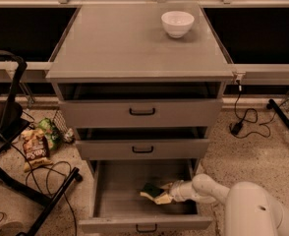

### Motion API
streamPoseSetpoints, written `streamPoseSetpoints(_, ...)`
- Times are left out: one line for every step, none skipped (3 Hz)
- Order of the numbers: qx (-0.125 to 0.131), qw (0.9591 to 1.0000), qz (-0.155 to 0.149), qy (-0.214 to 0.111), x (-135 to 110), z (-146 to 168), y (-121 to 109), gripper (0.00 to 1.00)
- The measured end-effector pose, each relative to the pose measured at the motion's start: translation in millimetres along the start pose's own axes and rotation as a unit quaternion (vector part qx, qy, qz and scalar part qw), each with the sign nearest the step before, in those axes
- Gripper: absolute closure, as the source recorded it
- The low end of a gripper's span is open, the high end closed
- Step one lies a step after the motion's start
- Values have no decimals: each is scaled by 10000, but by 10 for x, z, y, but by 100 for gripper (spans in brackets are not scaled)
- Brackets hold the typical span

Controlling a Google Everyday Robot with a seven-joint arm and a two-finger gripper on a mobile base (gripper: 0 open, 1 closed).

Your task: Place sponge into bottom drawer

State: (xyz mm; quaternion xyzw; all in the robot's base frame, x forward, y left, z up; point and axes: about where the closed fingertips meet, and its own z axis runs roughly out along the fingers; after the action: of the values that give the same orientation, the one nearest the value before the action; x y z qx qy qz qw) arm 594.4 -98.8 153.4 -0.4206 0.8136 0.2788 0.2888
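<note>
The bottom drawer (pixel 115 200) of the grey cabinet stands pulled wide open, its black handle at the front edge. The sponge (pixel 152 189), dark green over pale yellow, is inside the drawer toward its right side, close to the tray floor. My gripper (pixel 160 195) reaches in from the right, over the drawer's right wall, and its pale fingers are at the sponge. The white arm fills the lower right corner.
A white bowl (pixel 177 23) sits on the cabinet top at the back right. The two upper drawers (pixel 142 112) are slightly open. Snack bags (pixel 35 145), cables and a black chair frame (pixel 16 181) lie on the floor at left. A cable and stand leg (pixel 282 117) are at right.
</note>
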Motion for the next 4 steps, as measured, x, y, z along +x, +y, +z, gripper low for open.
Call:
streamPoseSetpoints(-1,10000,0,0,0,1,1,36)
streamPoseSetpoints(-1,10000,0,0,0,1,1,12)
streamPoseSetpoints(-14,10000,-8,-17,-3,9,12,0)
streamPoseSetpoints(-30,10000,-19,-38,-8,19,25,0)
